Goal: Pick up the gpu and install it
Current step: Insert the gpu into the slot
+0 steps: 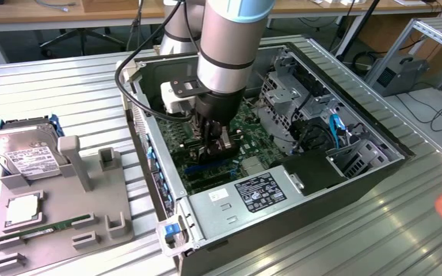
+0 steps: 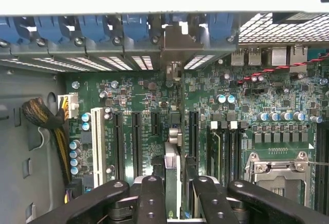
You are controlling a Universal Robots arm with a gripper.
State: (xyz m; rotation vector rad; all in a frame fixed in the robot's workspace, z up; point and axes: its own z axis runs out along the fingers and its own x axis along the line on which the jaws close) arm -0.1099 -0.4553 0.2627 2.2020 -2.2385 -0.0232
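I have the gpu [image 2: 173, 183] in my hand [image 2: 174, 196] now, so the picking up part is done. The hand's two fingers [image 2: 149, 198] are pinching the card on its broad faces, and the card stands on its edge between them.

The card is already down inside the open computer case [image 1: 374, 167], right above the green board [image 2: 154, 106] with the long dark slots [image 2: 136, 142]. In the wrist view its silver end piece [image 2: 180, 41] reaches up to the back wall of the case, beside the row of blue clips [image 2: 92, 29]. I think the card is lined up over a slot, but I cannot tell if it is pushed all the way in. So I would say the job is mostly done, and the last push and letting go are what is left.

My arm [image 1: 225, 46] comes down from above and points nearly straight down into the middle of the case. The case lies on its side on the counter [image 1: 52, 92]. Over on the exterior view's left sits a grey holder [image 1: 60, 224] with the hard drive [image 1: 21, 149], well apart from my hand.
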